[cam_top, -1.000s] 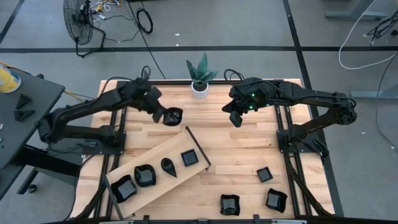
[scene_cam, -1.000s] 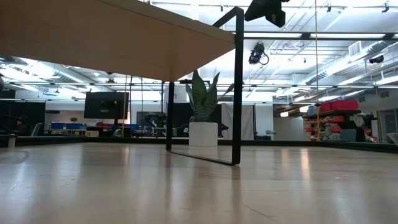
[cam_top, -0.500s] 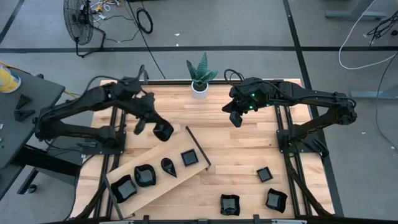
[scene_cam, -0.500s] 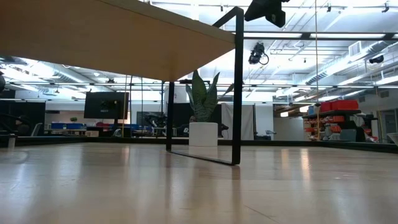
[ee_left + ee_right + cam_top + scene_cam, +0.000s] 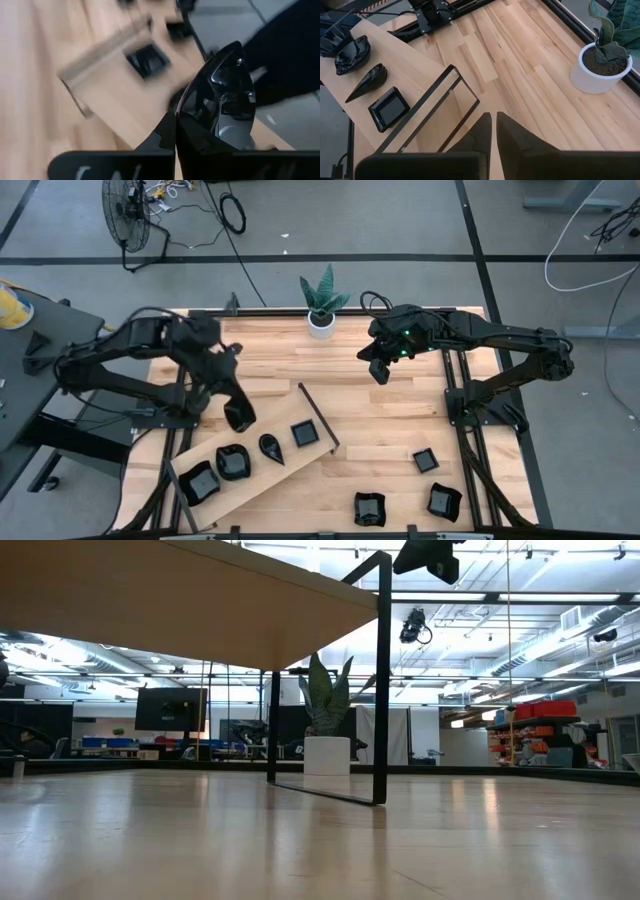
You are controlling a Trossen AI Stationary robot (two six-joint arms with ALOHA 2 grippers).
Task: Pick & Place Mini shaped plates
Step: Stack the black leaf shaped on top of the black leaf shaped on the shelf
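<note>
A white pot with a green plant [image 5: 321,318] stands at the far edge of the light wooden desk [image 5: 380,430]; a long light wooden board [image 5: 250,442] lies slantwise over the desk's near left part, raised on a thin black frame [image 5: 318,416] at its upper end; beyond the desk, on the grey floor, a black fan [image 5: 127,212] stands near a coiled black cable [image 5: 232,213]; a dark side table [image 5: 40,370] sits left, a yellow object [image 5: 12,308] on it.
</note>
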